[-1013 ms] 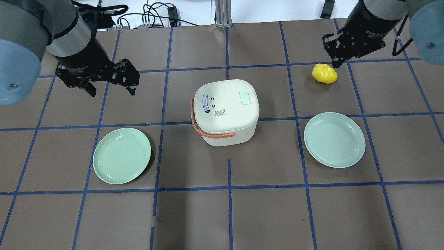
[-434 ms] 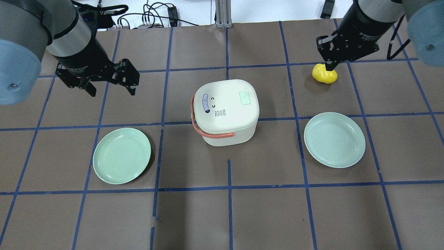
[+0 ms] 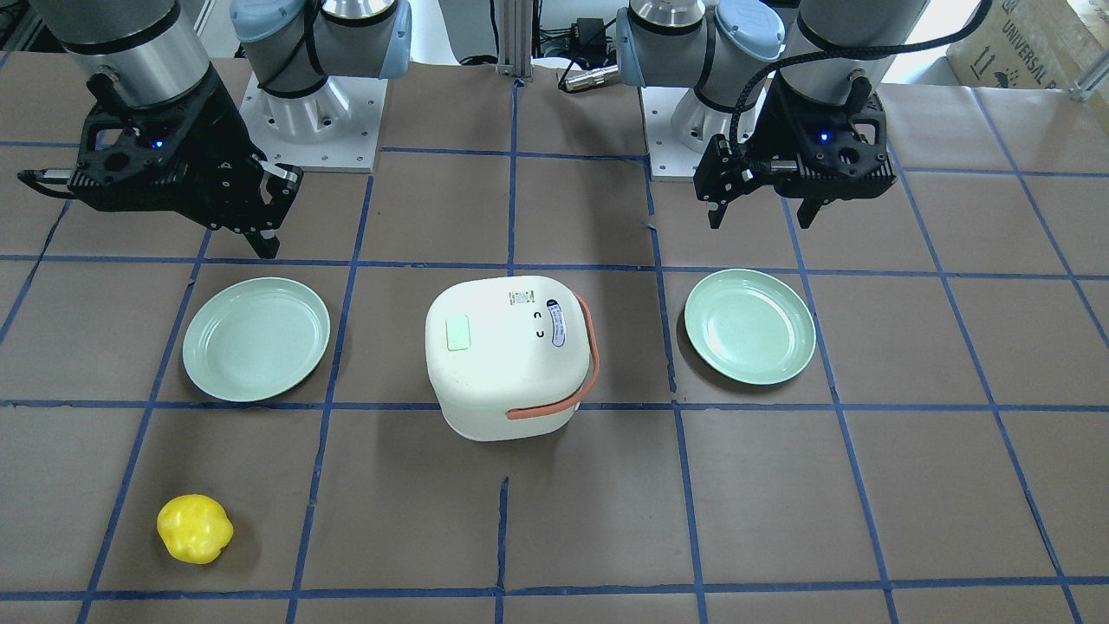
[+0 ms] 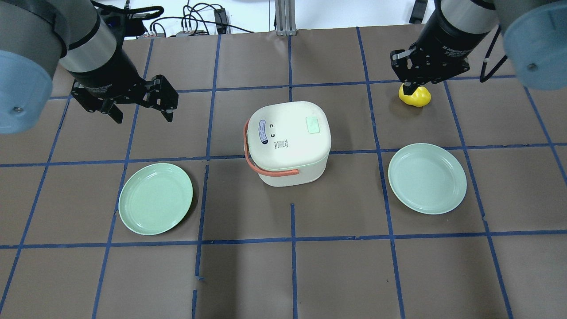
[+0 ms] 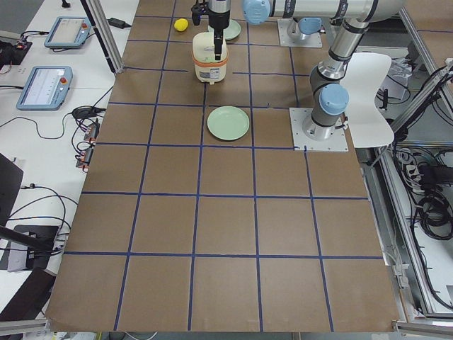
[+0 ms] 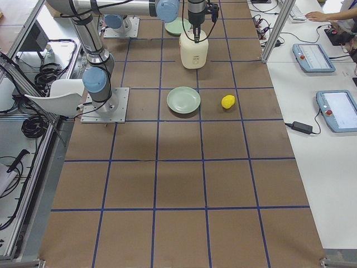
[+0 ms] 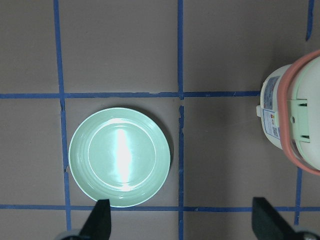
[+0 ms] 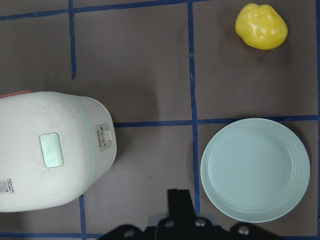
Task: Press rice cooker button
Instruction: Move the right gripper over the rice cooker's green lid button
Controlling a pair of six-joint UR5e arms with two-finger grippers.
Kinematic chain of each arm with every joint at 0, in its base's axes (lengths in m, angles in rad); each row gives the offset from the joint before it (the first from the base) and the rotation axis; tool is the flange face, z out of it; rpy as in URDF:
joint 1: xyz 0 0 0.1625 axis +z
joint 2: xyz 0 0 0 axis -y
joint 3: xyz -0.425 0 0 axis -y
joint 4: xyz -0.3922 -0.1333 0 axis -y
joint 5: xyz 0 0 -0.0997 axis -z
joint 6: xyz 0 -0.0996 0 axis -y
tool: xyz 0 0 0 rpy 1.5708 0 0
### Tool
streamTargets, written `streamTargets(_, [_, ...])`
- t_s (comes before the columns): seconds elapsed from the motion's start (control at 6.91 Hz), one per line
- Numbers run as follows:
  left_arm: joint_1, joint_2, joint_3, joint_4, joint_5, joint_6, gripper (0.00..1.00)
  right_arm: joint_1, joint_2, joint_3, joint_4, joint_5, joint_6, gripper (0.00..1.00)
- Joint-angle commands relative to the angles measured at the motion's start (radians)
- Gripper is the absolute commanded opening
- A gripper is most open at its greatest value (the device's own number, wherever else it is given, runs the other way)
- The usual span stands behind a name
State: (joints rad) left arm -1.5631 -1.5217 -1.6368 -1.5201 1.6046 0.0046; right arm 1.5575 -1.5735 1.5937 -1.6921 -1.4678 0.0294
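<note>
The white rice cooker (image 4: 288, 141) with an orange handle stands mid-table. A pale green rectangular button (image 4: 313, 125) sits on its lid, also seen in the front view (image 3: 457, 333) and right wrist view (image 8: 51, 149). My right gripper (image 4: 412, 89) is shut and empty. It hangs high between the cooker and the right plate, well away from the cooker. Its joined fingers (image 8: 179, 204) show in the right wrist view. My left gripper (image 4: 144, 116) is open and empty, at the back left of the cooker, above the table.
One pale green plate (image 4: 156, 198) lies front left of the cooker and another (image 4: 427, 178) front right. The yellow toy (image 3: 194, 528) lies alone on the far right. Brown mat with blue tape lines covers the table.
My right gripper has moved left toward the cooker and now overlaps the yellow toy in the overhead view. The left arm has not moved.
</note>
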Motion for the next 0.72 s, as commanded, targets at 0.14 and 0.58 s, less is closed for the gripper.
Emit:
streamTargets(0.14, [0.000,0.000,0.000,0.000,0.000,0.000,1.00,0.023,0.004,0.000,-0.008,-0.011,0.004,0.03])
streamTargets(0.58, [0.000,0.000,0.000,0.000,0.000,0.000,1.00,0.074,0.013,0.000,-0.024,-0.002,0.094,0.03])
